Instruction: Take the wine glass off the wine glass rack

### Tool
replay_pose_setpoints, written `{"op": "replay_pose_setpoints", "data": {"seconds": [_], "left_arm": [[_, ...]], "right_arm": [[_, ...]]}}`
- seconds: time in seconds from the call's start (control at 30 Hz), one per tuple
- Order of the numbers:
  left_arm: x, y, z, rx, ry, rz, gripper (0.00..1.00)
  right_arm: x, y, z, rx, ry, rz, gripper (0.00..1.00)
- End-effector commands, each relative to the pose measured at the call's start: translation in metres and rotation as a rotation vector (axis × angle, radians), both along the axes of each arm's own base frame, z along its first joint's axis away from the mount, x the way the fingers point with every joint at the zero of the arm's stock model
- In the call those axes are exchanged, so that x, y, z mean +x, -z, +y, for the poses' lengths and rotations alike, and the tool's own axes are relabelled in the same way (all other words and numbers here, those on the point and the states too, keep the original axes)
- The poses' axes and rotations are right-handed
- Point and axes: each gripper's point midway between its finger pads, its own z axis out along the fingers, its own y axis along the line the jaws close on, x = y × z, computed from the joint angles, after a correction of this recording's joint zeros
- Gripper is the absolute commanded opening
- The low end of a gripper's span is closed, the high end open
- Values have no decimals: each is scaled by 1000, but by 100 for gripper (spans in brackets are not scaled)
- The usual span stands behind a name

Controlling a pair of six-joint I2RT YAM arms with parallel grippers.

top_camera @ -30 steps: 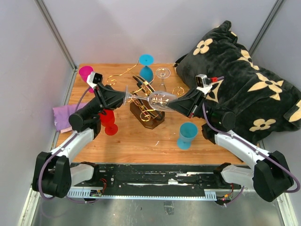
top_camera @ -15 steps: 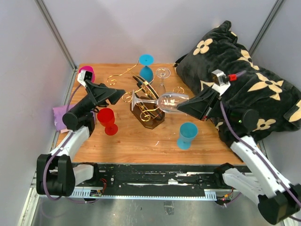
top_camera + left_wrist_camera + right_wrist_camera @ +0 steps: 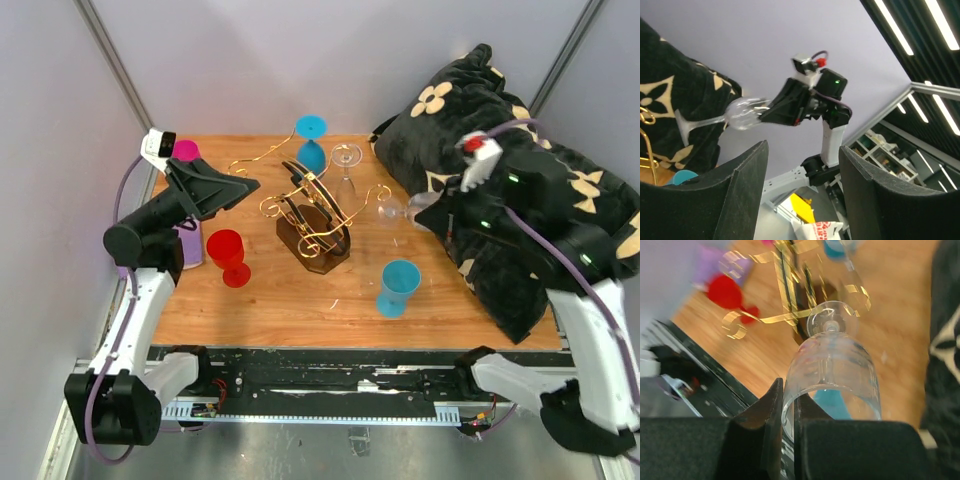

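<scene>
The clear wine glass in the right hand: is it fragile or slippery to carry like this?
Probably fragile: the clear wine glass looks thin-walled, and the right hand pinches only its rim. Likely slippery too: smooth glass held sideways, stem out, might swivel in that grip.

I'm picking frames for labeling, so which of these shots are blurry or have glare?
Right wrist view: the wine glass is fairly crisp, the wine glass rack and red goblet behind it are smeared. Left wrist view: sharp, bright ceiling strips. Top view: sharp, evenly lit, no glare.
</scene>
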Motion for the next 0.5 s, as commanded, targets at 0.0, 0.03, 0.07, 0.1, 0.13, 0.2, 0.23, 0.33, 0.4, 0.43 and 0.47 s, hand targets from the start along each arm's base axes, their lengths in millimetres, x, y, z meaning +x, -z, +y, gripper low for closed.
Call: {"op": "replay_pose_setpoints", "data": {"seconds": [0.0, 0.03, 0.07, 0.1, 0.13, 0.2, 0.23, 0.33, 0.4, 0.43, 0.47], "left_arm": [[20, 12, -3, 162, -92, 15, 63], [25, 13, -3, 202, -129, 14, 63], [32, 16, -2, 247, -172, 18, 63], [38, 16, 0, 292, -219, 19, 63], [42, 16, 2, 335, -265, 0, 64], [43, 15, 5, 394, -312, -14, 65], [42, 14, 5, 408, -319, -27, 65], [39, 12, 5, 416, -315, -39, 66], [39, 14, 5, 417, -315, -37, 66], [40, 16, 5, 418, -313, -32, 66], [40, 18, 5, 419, -312, -27, 66]], "right_arm": [[26, 103, -42, -400, 130, 251, 1], [32, 111, -43, -427, 137, 268, 0], [39, 116, -44, -444, 150, 277, 1], [44, 121, -45, -458, 157, 286, 1], [49, 124, -43, -458, 155, 293, 1], [57, 127, -39, -450, 151, 295, 1], [62, 129, -38, -450, 154, 296, 1], [78, 142, -40, -497, 172, 330, 0], [89, 158, -41, -537, 178, 371, 0], [94, 167, -41, -555, 171, 395, 1], [98, 176, -39, -568, 158, 421, 1]]}}
